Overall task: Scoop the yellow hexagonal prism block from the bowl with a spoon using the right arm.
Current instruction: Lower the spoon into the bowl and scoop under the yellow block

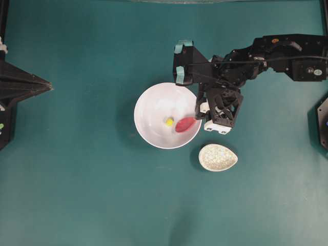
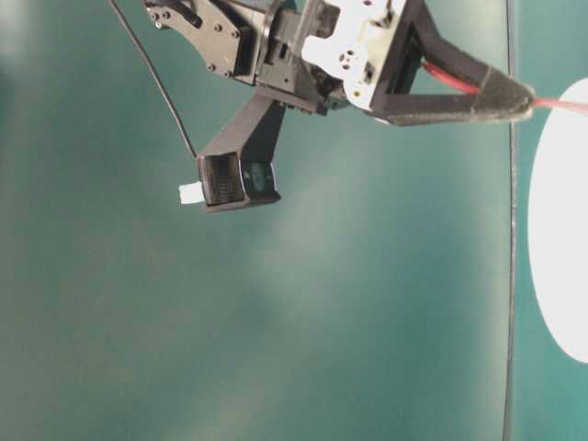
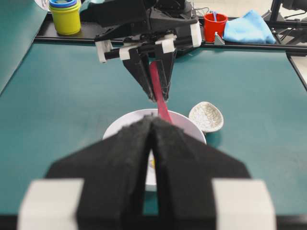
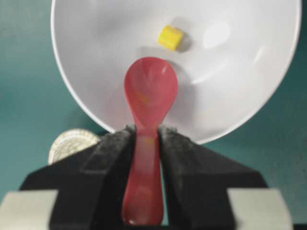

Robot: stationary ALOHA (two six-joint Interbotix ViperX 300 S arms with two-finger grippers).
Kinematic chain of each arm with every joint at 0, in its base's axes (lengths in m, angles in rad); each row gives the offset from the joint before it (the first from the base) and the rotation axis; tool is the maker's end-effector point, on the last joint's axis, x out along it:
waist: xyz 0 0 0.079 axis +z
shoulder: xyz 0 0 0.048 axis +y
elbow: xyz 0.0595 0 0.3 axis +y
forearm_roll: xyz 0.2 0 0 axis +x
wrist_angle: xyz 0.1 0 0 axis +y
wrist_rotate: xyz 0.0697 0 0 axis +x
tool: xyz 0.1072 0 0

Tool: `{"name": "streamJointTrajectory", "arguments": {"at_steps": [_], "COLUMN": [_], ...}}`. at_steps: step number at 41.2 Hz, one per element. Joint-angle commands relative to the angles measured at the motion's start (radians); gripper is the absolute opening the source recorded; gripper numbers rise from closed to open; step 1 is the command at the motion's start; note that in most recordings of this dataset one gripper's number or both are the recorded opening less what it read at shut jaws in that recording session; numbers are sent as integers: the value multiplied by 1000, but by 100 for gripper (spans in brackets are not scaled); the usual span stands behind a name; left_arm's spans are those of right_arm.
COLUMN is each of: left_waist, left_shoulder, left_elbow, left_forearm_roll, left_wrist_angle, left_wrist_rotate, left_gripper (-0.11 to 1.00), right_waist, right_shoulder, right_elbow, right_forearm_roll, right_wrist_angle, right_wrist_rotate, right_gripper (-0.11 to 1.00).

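Overhead view: right gripper (image 1: pixel 201 111) grips the spoon (image 1: pixel 185 124) by its handle, scoop inside the bowl (image 1: pixel 154 102) beside the block (image 1: pixel 169 122), ready for scooping.

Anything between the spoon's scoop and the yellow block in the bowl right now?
Nothing: only bare white bowl floor separates the spoon tip from the yellow block, clearest in the right wrist view. The right claw grips the handle.

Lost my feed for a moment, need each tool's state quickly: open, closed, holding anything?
Left tool: closed, holding nothing.
Right tool: closed on the handle of the glossy pink-red soup spoon, its scoop over the large white round bowl.
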Motion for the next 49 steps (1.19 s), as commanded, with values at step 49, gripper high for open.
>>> {"name": "streamJointTrajectory", "arguments": {"at_steps": [49], "left_waist": [2], "left_shoulder": [6], "left_elbow": [-26], "left_forearm_roll": [3], "left_wrist_angle": [-5], "left_wrist_rotate": [0], "left_gripper": [3], "right_waist": [26], "right_shoulder": [32], "right_elbow": [75], "right_forearm_roll": [-3], "right_wrist_angle": [-353], "right_wrist_rotate": [-9], "right_gripper": [24]}}
